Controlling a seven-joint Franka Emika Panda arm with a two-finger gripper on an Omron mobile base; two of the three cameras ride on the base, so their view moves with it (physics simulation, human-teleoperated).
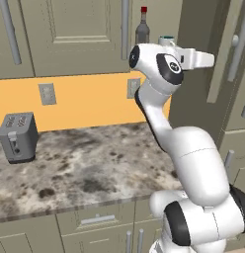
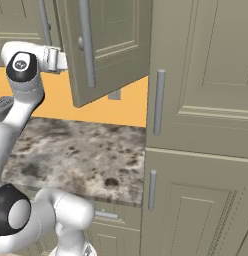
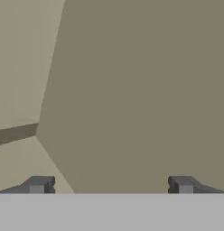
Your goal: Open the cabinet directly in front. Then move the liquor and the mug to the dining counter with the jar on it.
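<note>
**Cabinet door open; bottle and mug on shelf behind raised arm**

The left base view showed the toaster (image 1: 18, 137) at the left of the speckled worktop (image 1: 80, 168), with two wall sockets on the orange wall behind it. Above, the cabinet (image 1: 75, 34) had its left door closed. To the right of that door, inside the cabinet, the liquor bottle (image 1: 142, 27) with its red cap stood upright, and just beside it to the right the teal rim of the mug (image 1: 167, 37) showed above the arm's wrist, which hid the rest of it.

The right base view showed the cabinet's right door (image 2: 103, 50) swung out over the worktop, its long bar handle facing the camera. The arm's wrist reached in behind that door. A tall cupboard (image 2: 201, 125) stood to the right.

The hand view showed the gripper (image 3: 110, 185) with its fingertips spread wide and nothing between them, facing plain beige panels at close range.
</note>
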